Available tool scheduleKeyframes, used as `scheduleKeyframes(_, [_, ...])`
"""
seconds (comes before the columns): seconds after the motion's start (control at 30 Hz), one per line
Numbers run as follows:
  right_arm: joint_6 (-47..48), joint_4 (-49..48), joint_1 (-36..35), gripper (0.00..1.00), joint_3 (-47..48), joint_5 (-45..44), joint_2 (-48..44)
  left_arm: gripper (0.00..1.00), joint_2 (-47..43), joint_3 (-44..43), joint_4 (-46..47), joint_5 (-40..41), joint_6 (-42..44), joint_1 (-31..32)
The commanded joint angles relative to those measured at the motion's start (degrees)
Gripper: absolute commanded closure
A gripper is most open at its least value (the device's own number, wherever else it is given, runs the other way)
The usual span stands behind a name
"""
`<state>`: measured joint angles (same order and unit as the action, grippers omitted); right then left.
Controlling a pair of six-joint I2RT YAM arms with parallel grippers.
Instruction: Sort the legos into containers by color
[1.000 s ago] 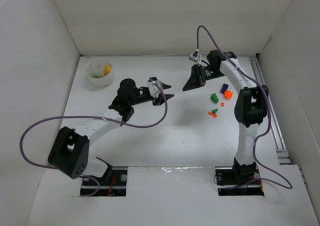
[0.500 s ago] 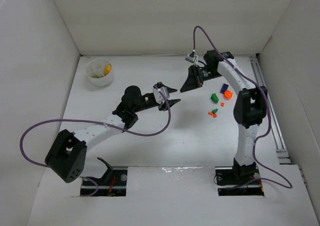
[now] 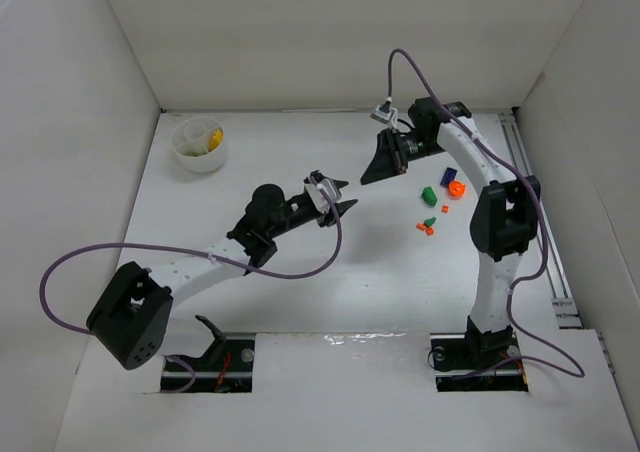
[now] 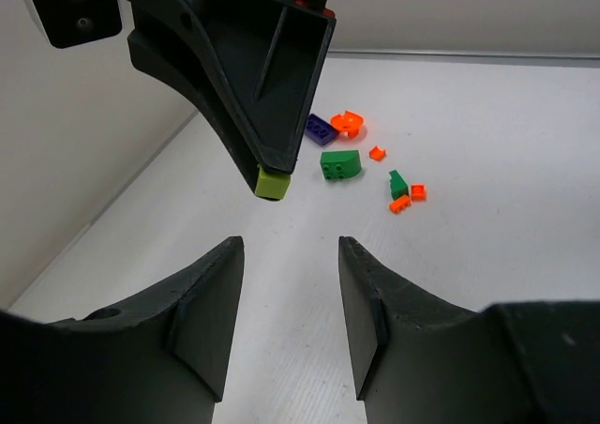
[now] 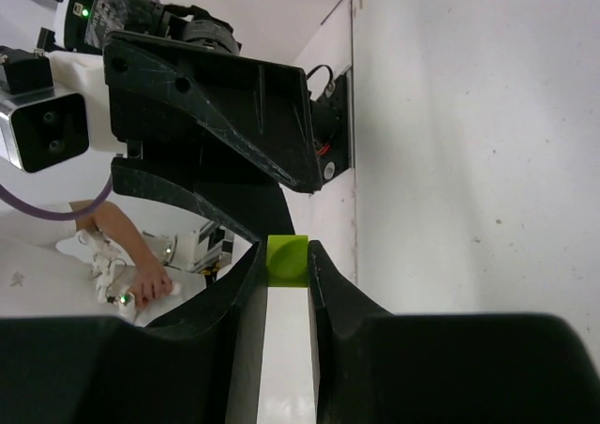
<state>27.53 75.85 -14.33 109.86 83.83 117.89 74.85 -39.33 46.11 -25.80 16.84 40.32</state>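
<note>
My right gripper (image 3: 368,175) is shut on a small lime-green brick (image 5: 287,258), held off the table at its fingertips (image 5: 287,272). My left gripper (image 3: 343,194) is open and empty, pointing at the right gripper from just left of it. In the left wrist view the lime brick (image 4: 272,183) hangs at the right gripper's tip (image 4: 274,161), above and ahead of my left gripper (image 4: 291,255). Loose legos lie on the table right of both grippers: green (image 3: 427,194), dark blue (image 3: 448,176), orange (image 3: 456,187), small green (image 3: 430,221) and red-orange (image 3: 425,229).
The round white bowl (image 3: 186,152) stands at the far left back with yellow pieces (image 3: 212,139) in it. White walls close in the table at the back and on both sides. A purple cable (image 3: 300,250) loops under the left arm.
My left arm has moved only slightly, keeping its open gripper close to the right gripper. The right gripper has shifted slightly left with the lime brick in it.
</note>
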Motion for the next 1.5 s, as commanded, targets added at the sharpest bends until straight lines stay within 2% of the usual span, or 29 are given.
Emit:
scheduleKeyframes(0.0, [0.6, -1.1, -0.4, 0.95, -0.8, 6.7, -4.0, 0.58, -3.4, 0.8, 5.6, 4.0, -1.4, 1.2])
scheduleKeyframes(0.6, [0.6, 0.5, -3.2, 0.97, 0.4, 2.7, -3.5, 0.58, -2.9, 2.0, 7.2, 5.1, -0.8, 2.2])
scheduleKeyframes(0.9, [0.6, 0.5, -4.2, 0.97, 0.9, 1.0, -3.5, 0.66, -2.3, 1.5, 7.2, 4.1, -0.8, 2.2])
scheduleKeyframes(1.17, [0.6, 1.0, -5.3, 0.97, 1.4, 0.5, -3.5, 0.67, -2.3, 1.5, 7.2, 3.0, -0.3, 2.8])
scheduleKeyframes(1.47, [0.6, 1.0, -5.3, 0.97, 1.4, 0.5, -3.5, 0.87, -2.3, 1.5, 7.2, 3.0, -0.3, 2.8])
